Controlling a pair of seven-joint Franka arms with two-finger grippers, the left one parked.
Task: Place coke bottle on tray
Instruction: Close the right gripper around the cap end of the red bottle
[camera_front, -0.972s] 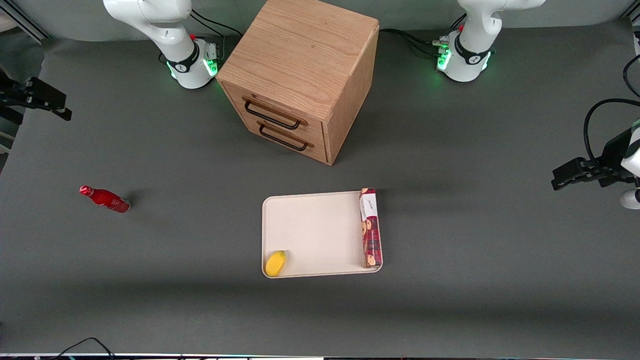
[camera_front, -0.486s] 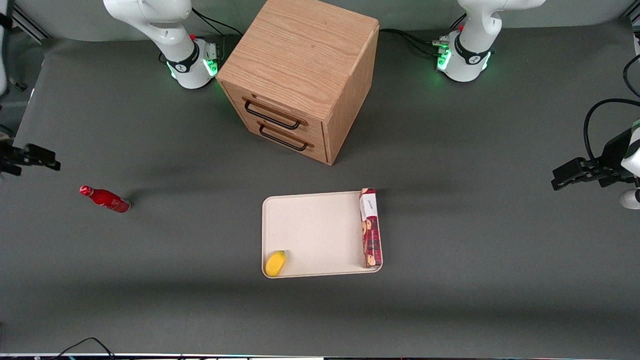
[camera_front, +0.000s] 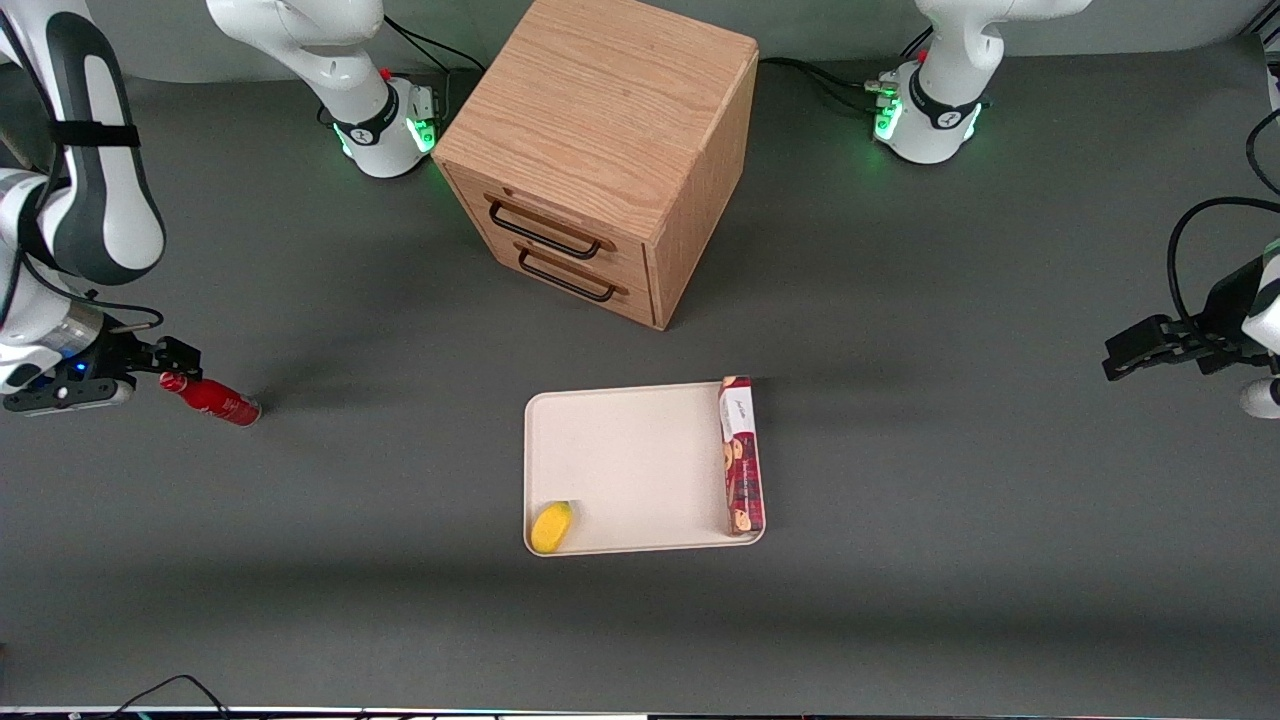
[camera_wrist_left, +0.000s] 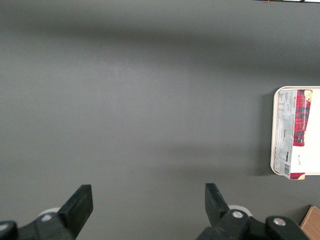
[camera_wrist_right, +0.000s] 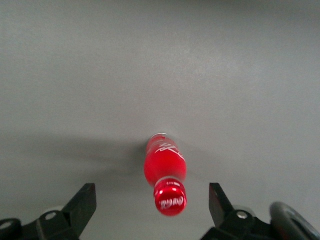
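In the front view, the big change: half a second ago only the tip of the gripper (camera_front: 175, 362) showed at the working arm's edge of the table, well apart from the coke bottle (camera_front: 211, 397), and a second ago it sat farther from the front camera still. Now the whole forearm has swung in, and the gripper hangs right over the bottle's cap. The bottle has not budged. That reads as the approach nearly done, with the grasp itself not yet made. The bottle stands on the bare table toward the working arm's end, at about nine o'clock from the tray (camera_front: 630, 465) and well apart from it. Its cap leans toward ten o'clock, its base toward four. That is likely the camera's slant on an upright bottle. On the tray, a yellow fruit (camera_front: 551, 527) sits in one near corner and a cookie box (camera_front: 741, 455) lies along the edge nearest the parked arm; the middle is bare. The wooden cabinet (camera_front: 600, 150) stands at twelve o'clock from the tray.

The left wrist view shows only one end of the tray and the box.

In the right wrist view, the camera looks almost straight down the bottle's long axis. The cap faces up at it, between the two fingers (camera_wrist_right: 84, 202). They are spread wide apart and touch nothing.
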